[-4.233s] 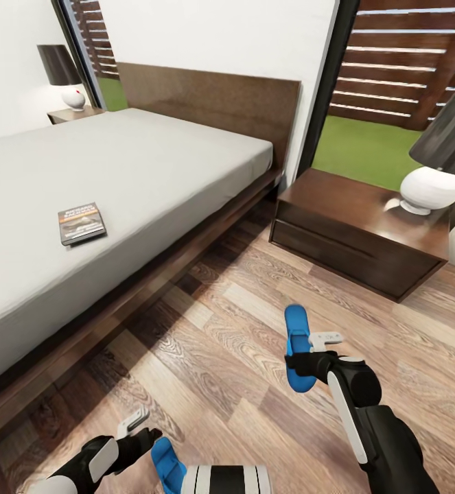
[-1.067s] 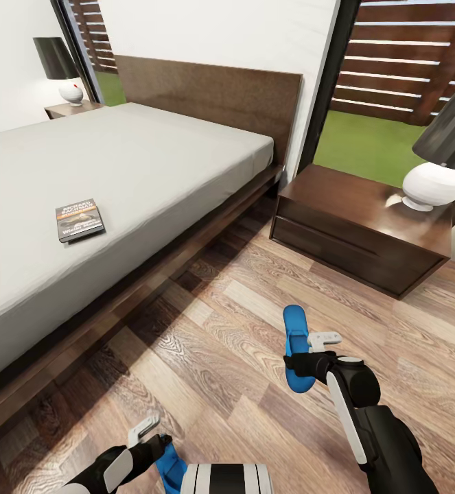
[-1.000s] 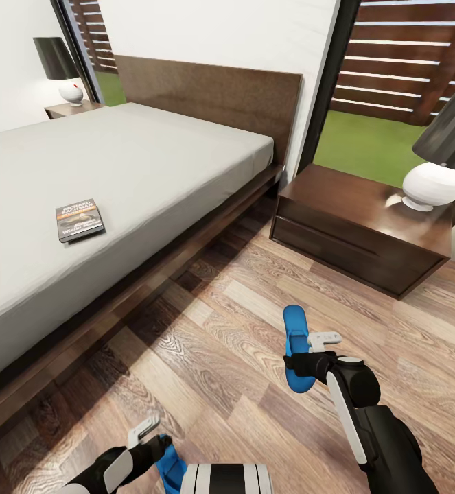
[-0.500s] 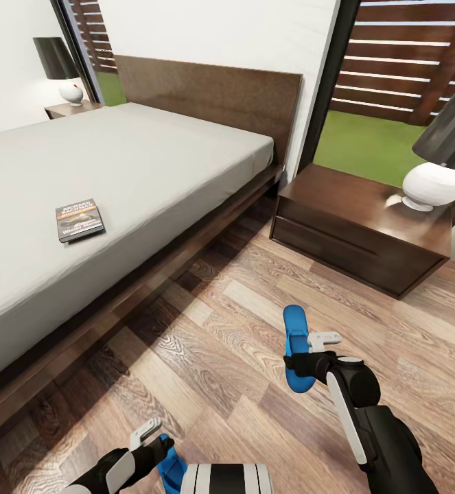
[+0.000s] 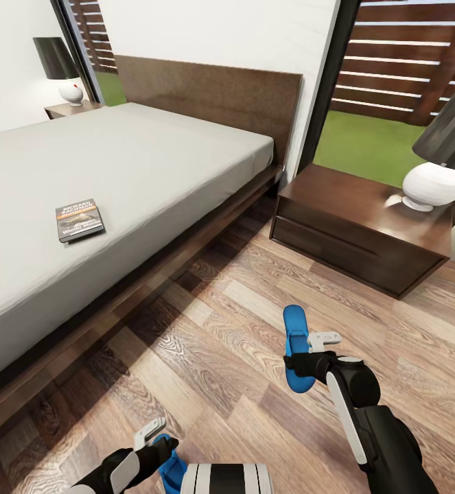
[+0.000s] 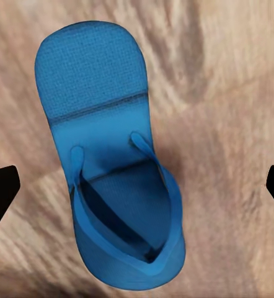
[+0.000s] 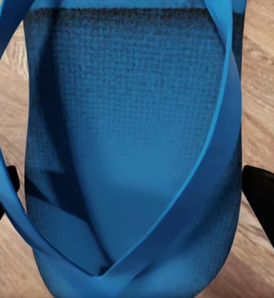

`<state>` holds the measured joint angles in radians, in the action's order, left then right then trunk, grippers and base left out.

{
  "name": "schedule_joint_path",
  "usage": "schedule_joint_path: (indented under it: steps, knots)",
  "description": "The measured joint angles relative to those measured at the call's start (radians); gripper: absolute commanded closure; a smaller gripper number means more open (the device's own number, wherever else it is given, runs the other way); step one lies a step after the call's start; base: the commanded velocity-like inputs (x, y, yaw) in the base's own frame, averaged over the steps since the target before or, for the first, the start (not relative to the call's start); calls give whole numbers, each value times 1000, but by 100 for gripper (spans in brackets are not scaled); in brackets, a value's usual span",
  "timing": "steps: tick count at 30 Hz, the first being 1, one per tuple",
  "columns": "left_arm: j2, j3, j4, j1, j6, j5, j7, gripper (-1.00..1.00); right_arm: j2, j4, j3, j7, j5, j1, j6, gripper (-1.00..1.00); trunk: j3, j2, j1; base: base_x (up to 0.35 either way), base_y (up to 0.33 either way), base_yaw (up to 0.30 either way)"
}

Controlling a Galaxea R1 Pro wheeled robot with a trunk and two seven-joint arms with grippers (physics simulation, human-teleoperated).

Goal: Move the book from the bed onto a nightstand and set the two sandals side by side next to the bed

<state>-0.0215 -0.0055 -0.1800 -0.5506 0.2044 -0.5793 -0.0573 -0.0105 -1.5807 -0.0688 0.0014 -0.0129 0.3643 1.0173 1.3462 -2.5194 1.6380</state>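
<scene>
We see the bed [image 5: 117, 171] filling the left of the head view, its grey mattress carrying the book [image 5: 79, 220] near the side edge. A nightstand [image 5: 357, 230] with a white lamp [image 5: 433, 185] stands right of the headboard; a second nightstand [image 5: 73, 108] sits at the far side. On the wood-plank floor [image 5: 220, 343], our right pincer [image 5: 302, 360] closes on one blue sandal [image 5: 297, 346]; its wrist view shows the sole and straps [image 7: 131, 155] close up, dark fingertips [image 7: 264, 192] at both sides. Our left pincer [image 5: 160, 444] hangs just over the other sandal [image 5: 172, 466]. Its wrist view alone shows the whole sandal [image 6: 112, 161] lying on the floor, fingertips [image 6: 0, 192] spread wide apart.
</scene>
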Motion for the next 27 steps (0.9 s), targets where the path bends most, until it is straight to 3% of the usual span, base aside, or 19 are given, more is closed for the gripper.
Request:
schedule_joint_path:
  steps: [7, 20, 27]
  knots:
    - [-5, 0, 0, 0, 0, 0, -1, -100, 0, 0, 0, 0, 0, 0, 0, 100, 19, -1, 2, 0, 0, 0]
    - [-6, 0, 0, 0, -3, 0, -1, -100, 0, 0, -1, 0, 0, 0, 0, 100, 19, -1, 2, 0, 0, 0]
    - [-6, 0, 0, -1, -4, 0, -1, -100, 0, 0, -2, 0, 0, 0, 0, 100, 39, -2, 4, 0, 0, 0]
